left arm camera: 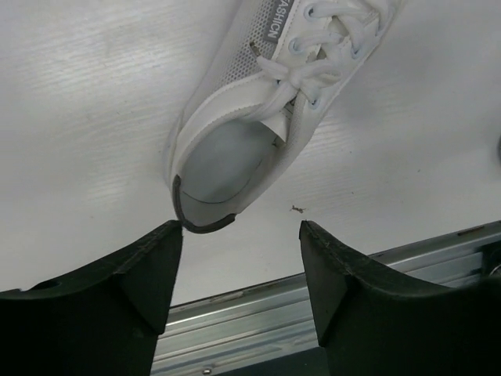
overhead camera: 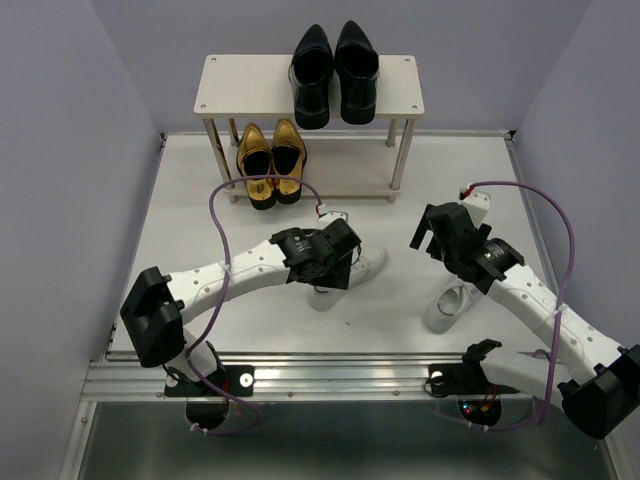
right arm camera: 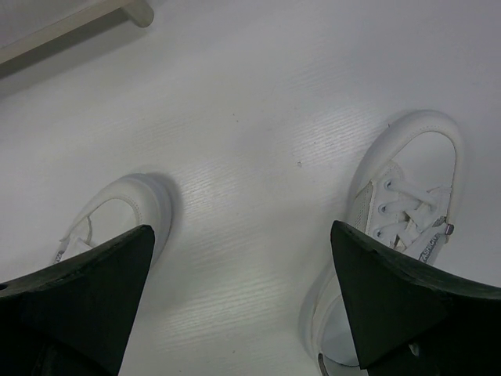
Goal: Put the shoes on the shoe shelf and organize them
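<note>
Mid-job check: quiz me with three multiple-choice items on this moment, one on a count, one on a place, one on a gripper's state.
1. How many white sneakers lie on the table? A one; B two; C four.
2. Where do the black dress shoes stand? A the shoe shelf's top board; B its lower tier; C the table.
3. How is the right gripper? A shut on a sneaker; B open, holding nothing; C shut, empty.

Answers:
1 B, the top view shows two, lying apart on the table.
2 A, both sit side by side on the top board.
3 B, its jaws stand wide apart with only bare table between them.
</note>
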Robot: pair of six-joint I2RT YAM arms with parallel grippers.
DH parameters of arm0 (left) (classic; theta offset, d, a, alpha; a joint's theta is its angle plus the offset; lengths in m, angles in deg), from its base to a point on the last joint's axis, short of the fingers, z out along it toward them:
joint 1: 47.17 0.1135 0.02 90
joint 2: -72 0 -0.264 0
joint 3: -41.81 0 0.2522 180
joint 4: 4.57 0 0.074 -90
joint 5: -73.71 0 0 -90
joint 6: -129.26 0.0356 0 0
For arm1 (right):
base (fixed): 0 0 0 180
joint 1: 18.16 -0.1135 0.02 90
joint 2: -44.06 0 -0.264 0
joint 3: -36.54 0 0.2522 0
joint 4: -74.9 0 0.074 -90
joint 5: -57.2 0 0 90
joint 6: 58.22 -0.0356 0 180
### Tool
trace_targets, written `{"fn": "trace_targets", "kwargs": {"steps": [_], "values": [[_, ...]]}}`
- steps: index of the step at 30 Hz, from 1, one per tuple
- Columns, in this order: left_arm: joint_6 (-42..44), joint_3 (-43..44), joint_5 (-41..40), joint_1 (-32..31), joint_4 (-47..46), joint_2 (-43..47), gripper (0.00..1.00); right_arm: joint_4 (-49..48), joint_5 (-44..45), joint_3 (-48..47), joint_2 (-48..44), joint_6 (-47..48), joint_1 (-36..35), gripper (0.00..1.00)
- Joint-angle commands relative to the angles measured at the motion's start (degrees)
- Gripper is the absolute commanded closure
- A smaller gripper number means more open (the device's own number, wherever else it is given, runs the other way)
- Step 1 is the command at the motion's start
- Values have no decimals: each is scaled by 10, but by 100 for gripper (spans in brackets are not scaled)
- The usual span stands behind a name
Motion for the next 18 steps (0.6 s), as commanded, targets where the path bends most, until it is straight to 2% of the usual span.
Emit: {"fn": "trace_targets", "kwargs": {"steps": [1, 6, 11, 18], "values": [[71, 52, -77, 2, 65, -10, 31, -23, -1, -17, -10, 6, 4, 0], [110, 54, -100, 10, 54, -28, 32, -25, -1, -17, -12, 6, 4, 0], [141, 24, -60, 55, 2, -36, 32, -25, -4, -18, -8, 3, 4, 0], [166, -10, 0, 58, -45, -76, 41, -25, -1, -21, -7, 5, 4, 0]]}}
